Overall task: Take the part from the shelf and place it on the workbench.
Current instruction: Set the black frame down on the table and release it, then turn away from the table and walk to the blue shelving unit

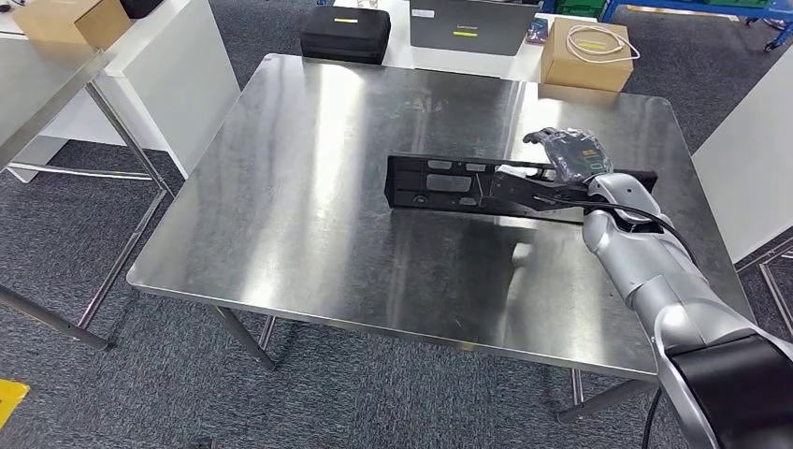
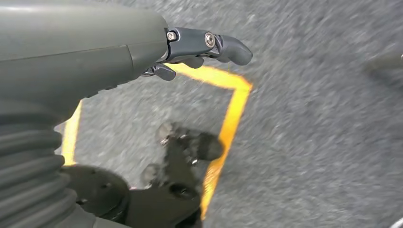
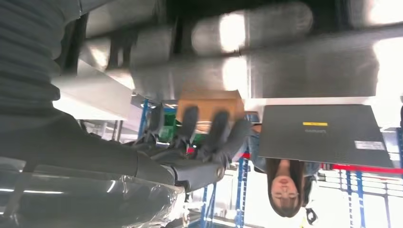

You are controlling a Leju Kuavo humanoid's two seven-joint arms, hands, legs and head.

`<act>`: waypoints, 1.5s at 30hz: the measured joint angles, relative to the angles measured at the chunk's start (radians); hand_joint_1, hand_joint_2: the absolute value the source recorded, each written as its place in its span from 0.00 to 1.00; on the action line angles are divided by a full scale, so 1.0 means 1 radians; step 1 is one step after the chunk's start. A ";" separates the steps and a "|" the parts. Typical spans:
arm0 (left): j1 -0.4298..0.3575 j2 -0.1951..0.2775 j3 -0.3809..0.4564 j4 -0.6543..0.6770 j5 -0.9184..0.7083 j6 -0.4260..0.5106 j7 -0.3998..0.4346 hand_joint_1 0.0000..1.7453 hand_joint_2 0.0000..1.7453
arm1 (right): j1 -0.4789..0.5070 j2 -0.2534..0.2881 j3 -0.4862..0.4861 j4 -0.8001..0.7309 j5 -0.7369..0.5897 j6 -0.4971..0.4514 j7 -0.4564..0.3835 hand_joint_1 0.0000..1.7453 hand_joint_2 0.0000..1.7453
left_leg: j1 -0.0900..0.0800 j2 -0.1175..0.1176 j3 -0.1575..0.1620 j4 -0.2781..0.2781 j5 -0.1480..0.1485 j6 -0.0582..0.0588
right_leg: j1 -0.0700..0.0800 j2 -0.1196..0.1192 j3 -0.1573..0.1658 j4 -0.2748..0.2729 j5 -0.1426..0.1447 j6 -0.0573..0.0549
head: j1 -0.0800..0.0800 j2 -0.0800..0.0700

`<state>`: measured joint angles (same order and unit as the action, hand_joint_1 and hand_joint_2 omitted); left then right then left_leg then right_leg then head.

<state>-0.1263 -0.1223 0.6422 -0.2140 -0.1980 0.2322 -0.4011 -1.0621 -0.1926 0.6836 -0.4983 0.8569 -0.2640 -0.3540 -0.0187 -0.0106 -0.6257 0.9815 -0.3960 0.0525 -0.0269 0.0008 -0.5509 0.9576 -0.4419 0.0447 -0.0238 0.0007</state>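
Observation:
The part (image 1: 439, 181) is a long black slotted bracket lying across the right half of the steel workbench (image 1: 299, 187). My right hand (image 1: 569, 154) is over its right portion, not touching it. In the right wrist view that hand (image 3: 199, 142) has its fingers (image 3: 216, 128) stretched out and apart, with nothing between them. My left hand (image 2: 199, 47) hangs over the grey floor, its fingers loosely apart, and holds nothing.
Past the workbench's far edge lie a black case (image 1: 345, 35), an open grey laptop (image 1: 472, 25) and a cardboard box (image 1: 587, 54) with a coiled cable. Another table (image 1: 47, 84) stands at the left. A person (image 3: 285, 185) sits beyond the laptop. Yellow tape (image 2: 228, 123) marks the floor.

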 joint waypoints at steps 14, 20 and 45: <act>-0.045 0.042 0.001 0.000 -0.031 -0.087 0.120 0.00 0.00 | 0.031 -0.004 -0.003 -0.013 0.008 0.015 0.010 0.00 0.50 | 0.016 0.005 0.000 0.001 0.016 0.012 | -0.010 -0.001 -0.038 0.086 -0.032 0.032 | 0.007 0.000; -0.044 0.053 0.001 0.002 -0.037 -0.113 0.110 0.00 0.00 | 0.036 -0.011 -0.005 -0.018 0.009 0.022 0.011 0.00 0.00 | 0.020 0.004 -0.034 0.046 -0.008 -0.020 | -0.009 0.002 -0.034 0.050 0.006 -0.008 | 0.006 0.000; -0.062 0.058 0.000 0.003 -0.051 -0.135 0.111 0.00 0.00 | 0.052 -0.046 -0.017 -0.035 0.016 0.036 0.029 0.00 0.00 | 0.004 0.019 -0.044 -0.007 0.057 0.017 | 0.004 -0.002 -0.003 0.117 -0.045 0.027 | 0.013 0.000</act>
<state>-0.1878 -0.0643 0.6422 -0.2106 -0.2487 0.0970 -0.2903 -1.0105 -0.2388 0.6668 -0.5333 0.8732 -0.2277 -0.3250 -0.0147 0.0088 -0.6697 0.9742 -0.3387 0.0700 -0.0229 -0.0008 -0.5543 1.0749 -0.4869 0.0719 -0.0106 0.0007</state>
